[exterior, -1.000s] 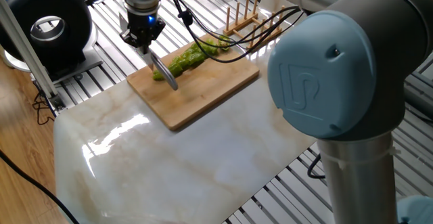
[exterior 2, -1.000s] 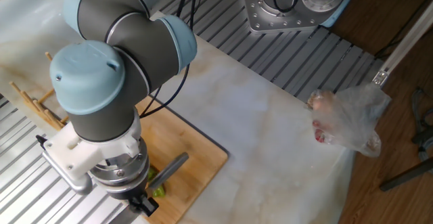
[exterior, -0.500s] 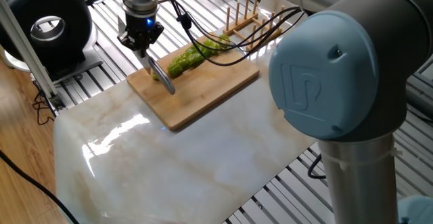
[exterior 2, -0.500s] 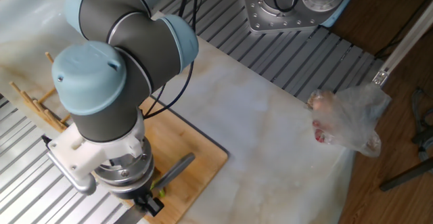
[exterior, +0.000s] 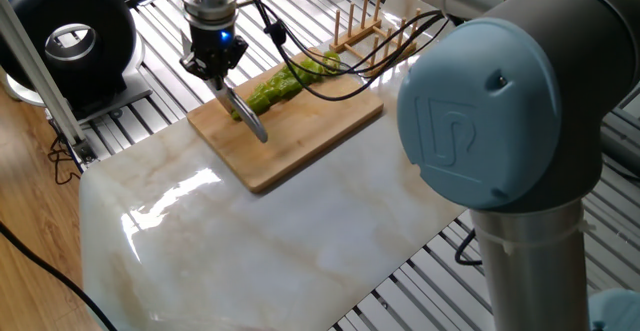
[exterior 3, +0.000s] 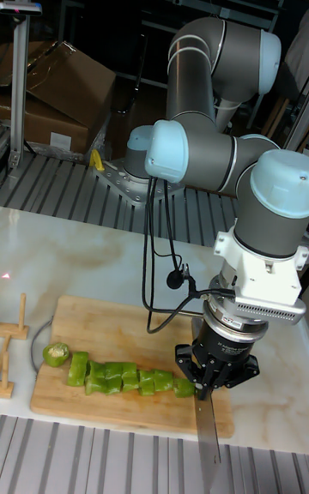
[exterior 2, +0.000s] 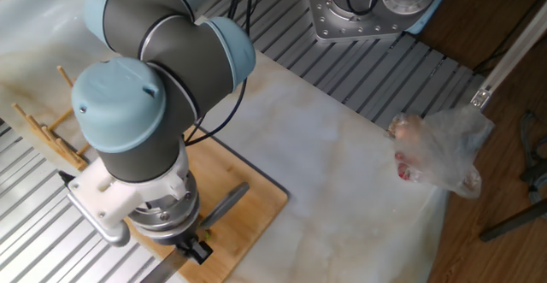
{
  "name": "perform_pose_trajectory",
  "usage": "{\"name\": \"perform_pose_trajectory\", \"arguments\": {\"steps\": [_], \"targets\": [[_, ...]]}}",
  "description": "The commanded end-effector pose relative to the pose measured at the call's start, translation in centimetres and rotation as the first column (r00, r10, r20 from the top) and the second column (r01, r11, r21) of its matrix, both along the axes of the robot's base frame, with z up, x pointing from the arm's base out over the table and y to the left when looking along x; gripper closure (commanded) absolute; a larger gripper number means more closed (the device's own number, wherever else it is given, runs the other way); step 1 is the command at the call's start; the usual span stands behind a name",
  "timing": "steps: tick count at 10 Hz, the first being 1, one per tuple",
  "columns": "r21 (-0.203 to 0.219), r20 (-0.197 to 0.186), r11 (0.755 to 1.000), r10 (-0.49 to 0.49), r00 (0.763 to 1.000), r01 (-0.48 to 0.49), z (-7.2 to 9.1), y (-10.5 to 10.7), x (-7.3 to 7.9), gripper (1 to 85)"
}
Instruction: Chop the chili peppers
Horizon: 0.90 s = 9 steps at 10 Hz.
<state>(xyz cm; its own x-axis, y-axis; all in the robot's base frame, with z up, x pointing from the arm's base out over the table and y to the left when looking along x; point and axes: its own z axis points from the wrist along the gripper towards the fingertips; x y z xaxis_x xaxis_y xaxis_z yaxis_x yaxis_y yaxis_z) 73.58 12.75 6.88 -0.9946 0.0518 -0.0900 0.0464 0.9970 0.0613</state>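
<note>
My hand [exterior 3: 209, 381] is clamped on the knife [exterior: 245, 115], blade angled down at the cutting board [exterior: 310, 131]. The chili peppers [exterior 3: 129, 376] lie in a row of cut pieces along the board's middle; blade contact with the end piece appears likely but is unclear.

Light-green chili peppers [exterior 3: 129, 376], tan wooden cutting board [exterior: 310, 131], white veined marble table [exterior: 250, 241]

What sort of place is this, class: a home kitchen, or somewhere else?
Most likely a robotics lab or workshop, not a kitchen. The cutting board sits on a marble slab laid over aluminium rails, and cardboard boxes are stacked behind the arm.
</note>
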Motion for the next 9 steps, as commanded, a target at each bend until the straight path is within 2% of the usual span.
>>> {"name": "perform_pose_trajectory", "arguments": {"steps": [1,3,5,8,9], "targets": [[-0.010,-0.005,1.000,0.002,1.000,-0.002,0.1,-0.4,-0.2,84.3],[0.012,0.022,1.000,-0.010,1.000,0.010,0.7,-0.3,1.0,84.3],[0.015,0.031,1.000,-0.003,1.000,0.002,1.1,-1.0,1.9,84.3],[0.063,0.038,0.998,-0.022,0.999,0.020,1.6,0.0,2.4,84.3],[0.063,0.031,0.998,-0.014,0.999,0.012,2.2,-0.3,2.3,84.3]]}}
